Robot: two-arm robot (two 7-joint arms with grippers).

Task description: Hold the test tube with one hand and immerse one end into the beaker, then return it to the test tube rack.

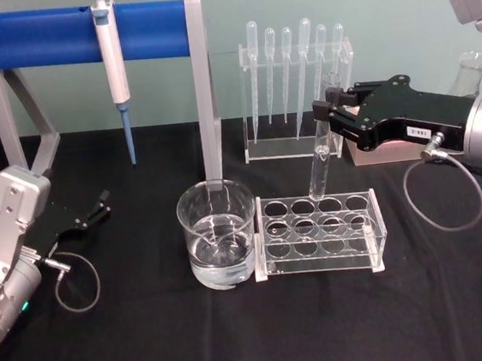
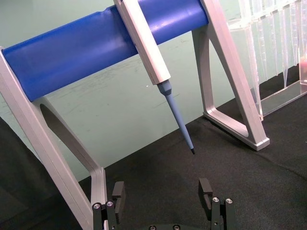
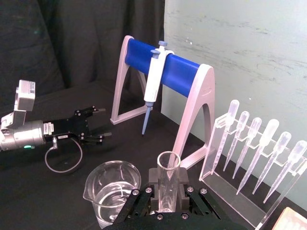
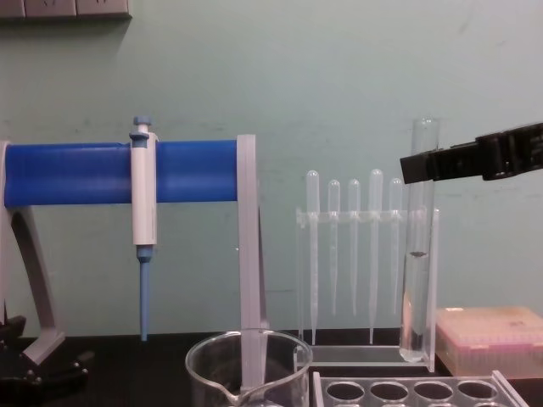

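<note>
My right gripper pinches the tube near its rim, so it hangs upright with the rounded end free to dip. That end seems just clear of the rack's back row. The beaker stands beside the rack. The left gripper is parked, jaws wide.

We found the beaker just left of the test tube rack, test tube above its back row, dropper rack behind, pipette stand back-left.
</note>
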